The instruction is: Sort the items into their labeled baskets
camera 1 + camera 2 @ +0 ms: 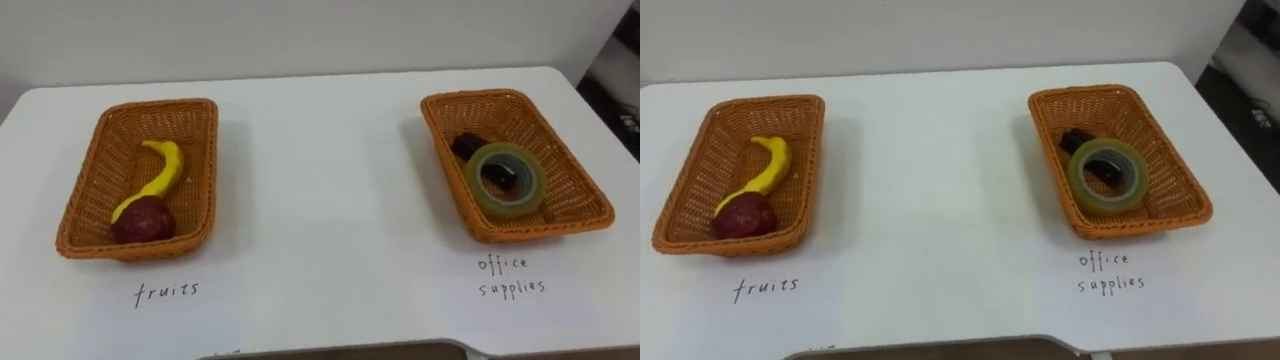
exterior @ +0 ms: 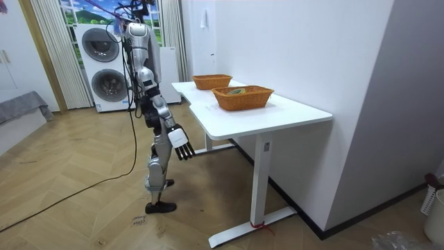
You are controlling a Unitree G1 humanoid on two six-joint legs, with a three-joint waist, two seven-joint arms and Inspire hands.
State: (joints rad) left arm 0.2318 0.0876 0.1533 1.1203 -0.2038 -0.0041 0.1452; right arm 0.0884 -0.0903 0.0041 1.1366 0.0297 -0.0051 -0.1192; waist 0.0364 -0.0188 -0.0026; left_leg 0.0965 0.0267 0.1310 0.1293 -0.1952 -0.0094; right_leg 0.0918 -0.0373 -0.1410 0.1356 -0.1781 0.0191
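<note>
Sorting table, contents listed front to back.

- Right hand (image 2: 180, 144): hanging low beside the robot at centre left of the room view, fingers straight and spread, grasping nothing. The robot is standing at the table's (image 1: 320, 200) long side.
- Two handwritten labels: one (image 1: 167, 292) sitting at lower left, the other (image 1: 510, 275) at lower right, each just in front of its basket.
- Left basket (image 1: 95, 170): holding a red fruit (image 1: 142, 220) at the front, with a banana (image 1: 160, 178) touching it and curving toward the back.
- Right basket (image 1: 580, 190): holding a tape roll (image 1: 505, 205), with a black item (image 1: 468, 147) lying partly inside its ring.
- Two washing machines (image 2: 104, 66): standing stacked in the room view's upper left.
</note>
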